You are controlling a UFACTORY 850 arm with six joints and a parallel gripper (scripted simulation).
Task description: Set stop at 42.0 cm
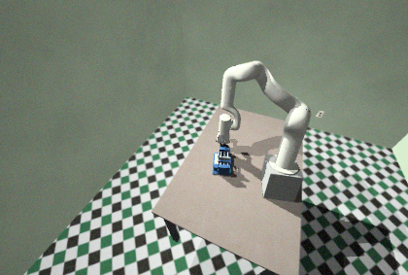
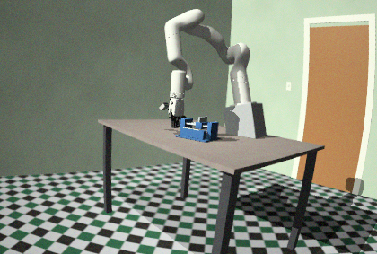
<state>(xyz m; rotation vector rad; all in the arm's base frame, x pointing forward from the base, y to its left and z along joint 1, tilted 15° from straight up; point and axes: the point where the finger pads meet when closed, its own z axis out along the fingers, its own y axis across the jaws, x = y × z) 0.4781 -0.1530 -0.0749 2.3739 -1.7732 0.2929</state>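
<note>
A small blue slide fixture [image 1: 222, 165] with silver rails sits on the brown table; it also shows in the exterior view [image 2: 197, 130]. A grey stop block [image 2: 202, 118] stands on its rails near the end towards the robot base. My gripper [image 2: 174, 121] points straight down at the fixture's other end and is shut on the handwheel there. The handwheel itself is hidden by the fingers. In the top view the gripper [image 1: 222, 145] is just beyond the far end of the fixture.
The robot's grey base [image 1: 282, 181] stands on the table to the right of the fixture. The table's left edge is close to the fixture. An orange door [image 2: 335, 100] is in the right wall.
</note>
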